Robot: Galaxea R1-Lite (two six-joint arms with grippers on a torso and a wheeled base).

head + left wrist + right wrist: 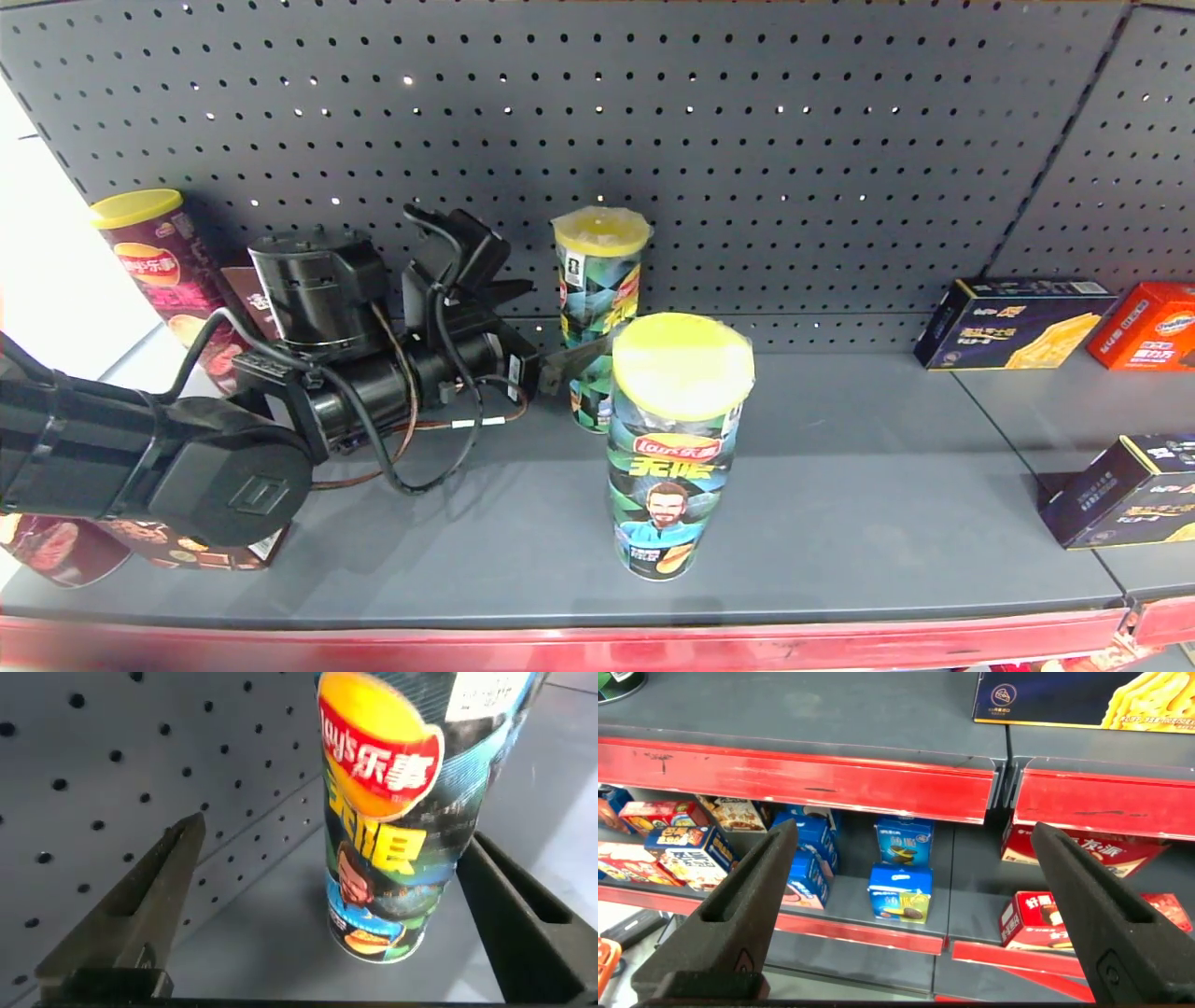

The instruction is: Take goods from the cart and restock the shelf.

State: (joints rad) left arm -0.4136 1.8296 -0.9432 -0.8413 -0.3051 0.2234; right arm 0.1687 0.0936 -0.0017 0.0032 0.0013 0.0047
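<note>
Left wrist view: left claw (336, 838) apart, flanking glossy cylindrical chip can (397, 803); right claw (912, 831) apart.

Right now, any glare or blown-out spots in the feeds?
Head view: blown-out white left of the maroon cylindrical chip can; light pinpricks through the grey perforated back panel. Left wrist view: no strong glare on the green cylindrical chip can. Right wrist view: red shelf edge evenly lit.
</note>
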